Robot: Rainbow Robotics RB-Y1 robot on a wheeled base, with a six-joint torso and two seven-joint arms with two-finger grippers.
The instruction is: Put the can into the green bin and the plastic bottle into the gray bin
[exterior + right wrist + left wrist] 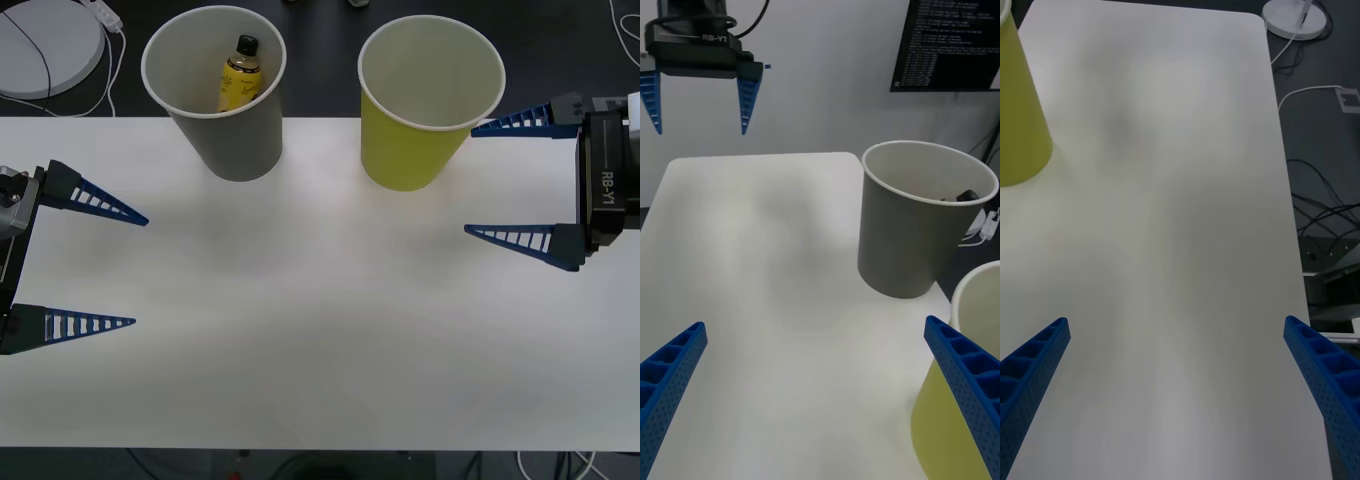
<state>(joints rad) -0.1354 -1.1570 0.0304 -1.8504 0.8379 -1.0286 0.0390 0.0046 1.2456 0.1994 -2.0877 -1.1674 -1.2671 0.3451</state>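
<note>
The gray bin [235, 145] stands at the table's far left of centre, and the plastic bottle [240, 75] leans inside it, black cap up. Right of it stands the green bin [410, 155]; its white inside shows nothing from here. The can is out of view. My left gripper [141, 271] hovers open and empty over the table's left side. Beside the green bin, my right gripper [469, 180] is open and empty, its far finger close to the rim. The right wrist view shows the gray bin [899, 240], the green bin [936, 431] and the left gripper [700, 132] across the table.
A white table [320, 330] carries both bins, with bare surface between the grippers. A white round disc [40, 45] with a cable lies on the dark floor behind the left corner. A dark monitor [951, 45] hangs on the wall beyond.
</note>
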